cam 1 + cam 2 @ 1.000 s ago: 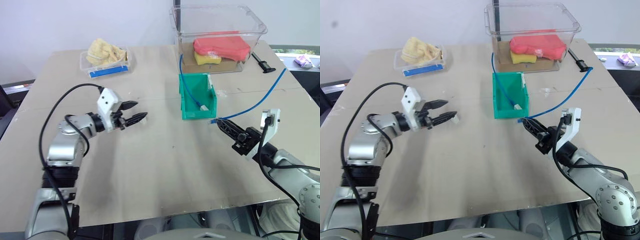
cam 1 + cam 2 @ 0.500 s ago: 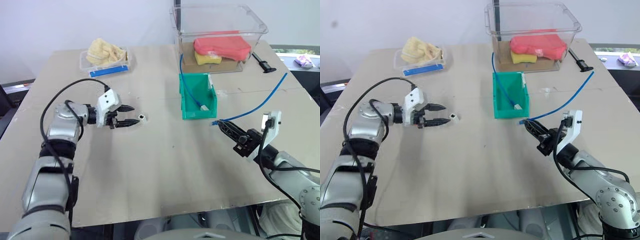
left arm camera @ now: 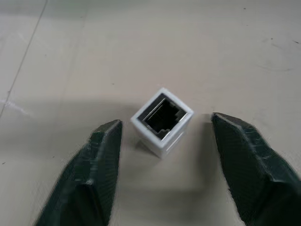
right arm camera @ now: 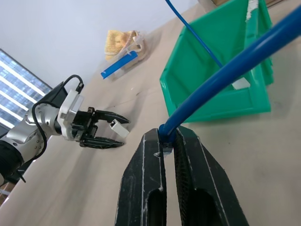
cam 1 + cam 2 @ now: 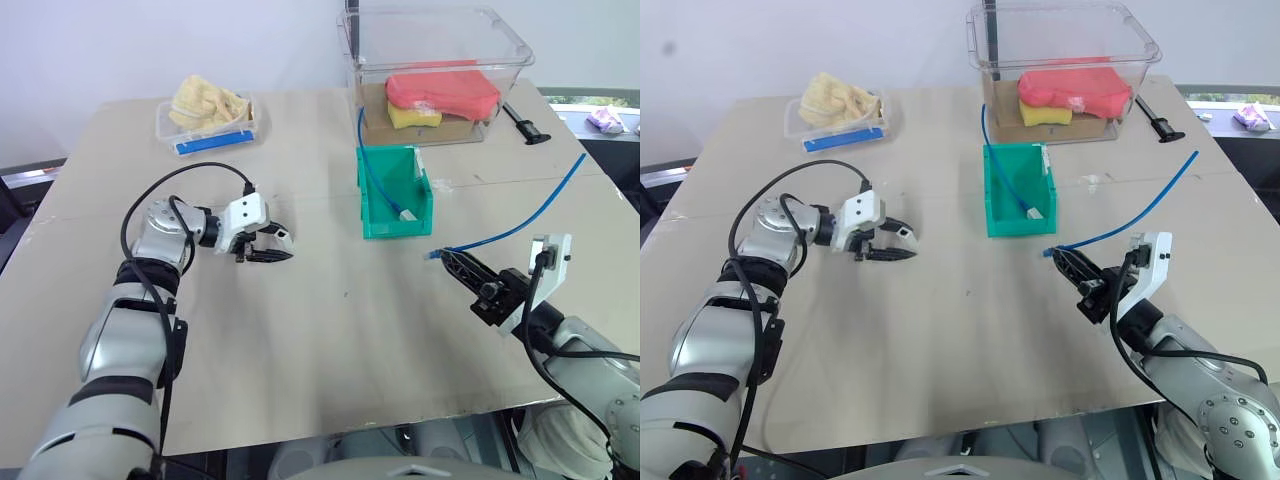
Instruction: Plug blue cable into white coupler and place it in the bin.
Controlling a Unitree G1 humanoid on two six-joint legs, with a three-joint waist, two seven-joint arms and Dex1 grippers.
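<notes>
The white coupler [image 3: 162, 122] lies on the table with its dark socket facing the left wrist camera. My left gripper [image 5: 276, 246] is open, one finger on each side of the coupler with a gap on both sides. My right gripper [image 5: 447, 257] is shut on the blue cable [image 5: 520, 222] just behind its plug [image 5: 430, 254], held above the table to the right of the bin. From there the cable arcs up to the right. Another blue cable drops into the green bin [image 5: 398, 229], which stands at mid-table.
A large clear tub [image 5: 440, 45] with red and yellow sponges stands behind the bin. A small clear tray [image 5: 208, 135] with yellow cloth sits at the back left. A black tool [image 5: 527, 127] lies at the back right.
My left gripper has come down and moved right to the coupler, and its fingers now straddle it, closer together than before. The right gripper keeps its hold on the cable.
</notes>
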